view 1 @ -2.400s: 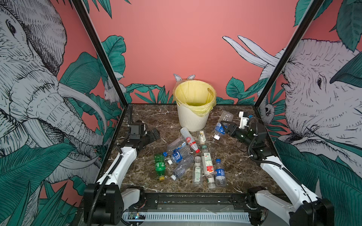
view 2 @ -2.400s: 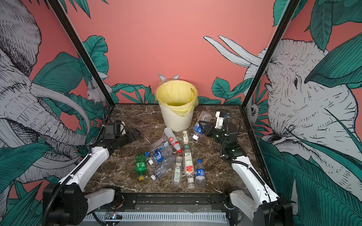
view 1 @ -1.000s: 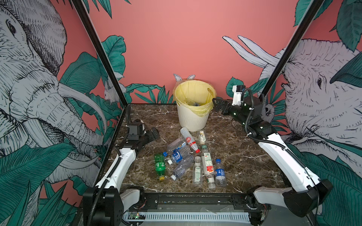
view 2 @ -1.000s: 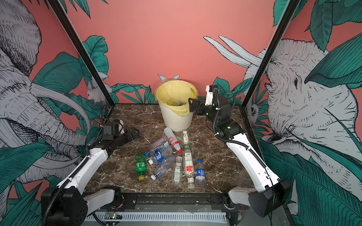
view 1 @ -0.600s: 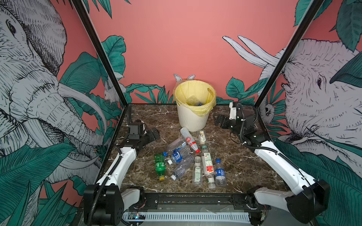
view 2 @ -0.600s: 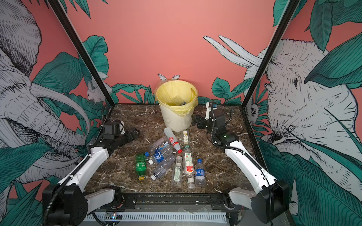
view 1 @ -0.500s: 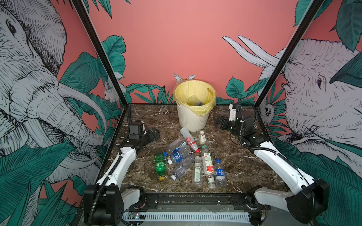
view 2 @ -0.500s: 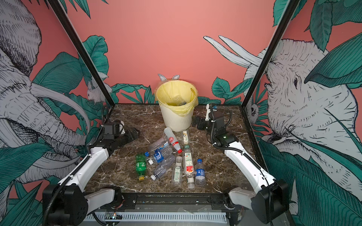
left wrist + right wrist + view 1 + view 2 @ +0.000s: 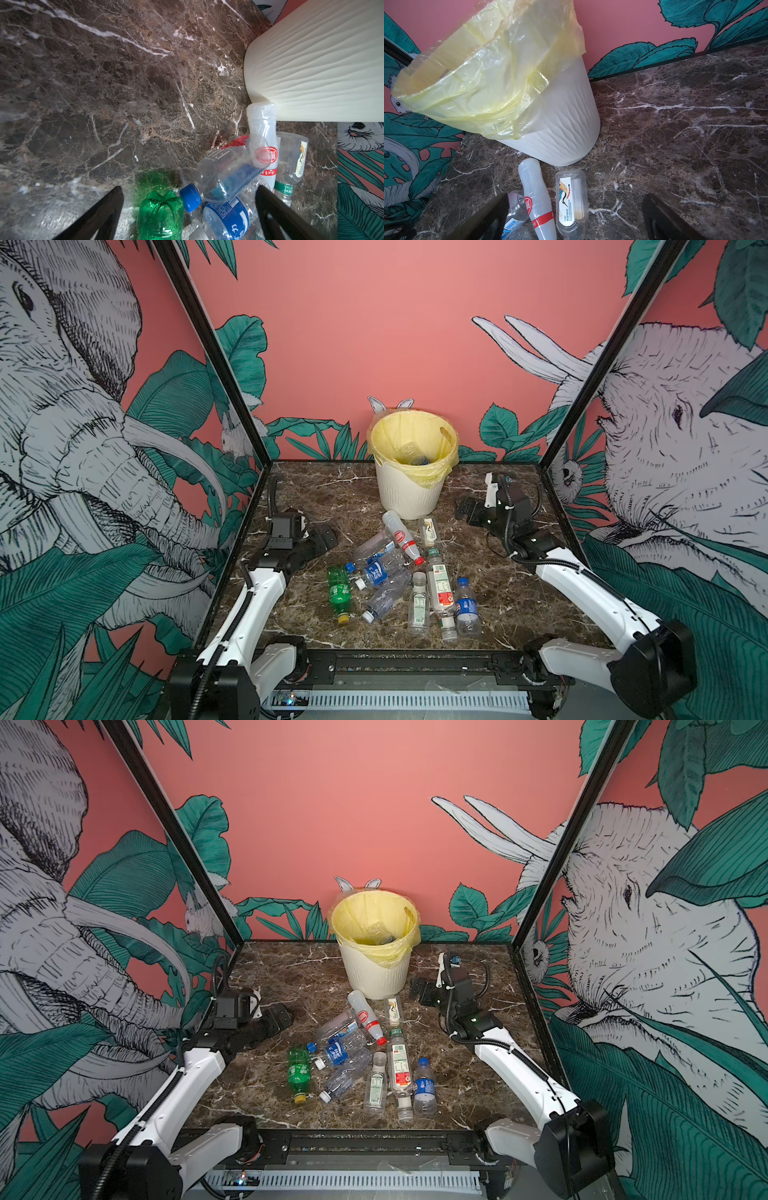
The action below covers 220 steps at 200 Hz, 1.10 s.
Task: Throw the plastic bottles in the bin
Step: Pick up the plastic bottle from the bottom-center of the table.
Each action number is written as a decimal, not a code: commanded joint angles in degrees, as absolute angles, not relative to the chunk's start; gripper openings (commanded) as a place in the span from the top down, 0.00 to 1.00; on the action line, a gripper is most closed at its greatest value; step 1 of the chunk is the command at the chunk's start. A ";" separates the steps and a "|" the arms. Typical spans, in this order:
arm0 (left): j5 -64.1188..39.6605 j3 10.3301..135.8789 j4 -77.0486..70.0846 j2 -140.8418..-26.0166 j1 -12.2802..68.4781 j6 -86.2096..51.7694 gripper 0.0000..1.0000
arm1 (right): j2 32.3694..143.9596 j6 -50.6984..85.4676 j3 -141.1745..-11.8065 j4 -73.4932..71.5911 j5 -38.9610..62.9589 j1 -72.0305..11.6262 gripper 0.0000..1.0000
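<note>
Bin: round cream-white ribbed plastic wastebasket [image 9: 409, 493], upright at the middle of the far edge of the surface, lined with a translucent yellow bag [image 9: 442, 472] folded over the rim.
Inside the bin: at least one clear plastic bottle [image 9: 409, 450] lying at the bottom, seen in both top views.
Surface: dark brown marble-patterned surface [image 9: 519, 597].
Heap: roughly ten small plastic bottles [image 9: 376, 572] lying on their sides mid-surface, between the wastebasket and the near edge, several touching or overlapping.
Far end of heap: white bottle with red label and red cap [image 9: 402, 536], base right at the foot of the wastebasket; small clear bottle with a bird label [image 9: 430, 531] just beside it, toward the right edge.
Left end of heap: green bottle with yellow cap [image 9: 340, 594], cap toward the near edge.
Right end of heap: clear bottle with blue label and blue cap [image 9: 467, 608], cap toward the far edge.
Left gripper [image 9: 326, 536]: spread wide, holding nothing, low near the left edge, aimed at the heap; green bottle's base between the black fingers [image 9: 99, 214] in the left wrist view.
Right gripper [image 9: 464, 511]: released, empty, between the wastebasket and the right edge, clear of both.
</note>
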<state>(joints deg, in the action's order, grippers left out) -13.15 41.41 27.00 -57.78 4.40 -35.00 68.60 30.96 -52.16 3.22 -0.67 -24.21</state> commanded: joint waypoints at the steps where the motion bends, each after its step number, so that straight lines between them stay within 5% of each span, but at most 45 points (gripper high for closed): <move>1: -13.31 40.00 31.14 -56.19 4.13 -36.01 0.01 | 67.56 31.38 -51.20 0.44 -1.42 -23.95 0.01; 101: -21.35 44.90 39.10 -62.49 4.64 -30.16 0.01 | 68.82 32.41 -46.67 -0.24 -1.16 -23.51 0.01; 220: -14.44 42.36 44.45 -61.84 12.43 -29.46 0.01 | 74.58 33.98 -48.31 -0.43 3.04 -23.00 0.01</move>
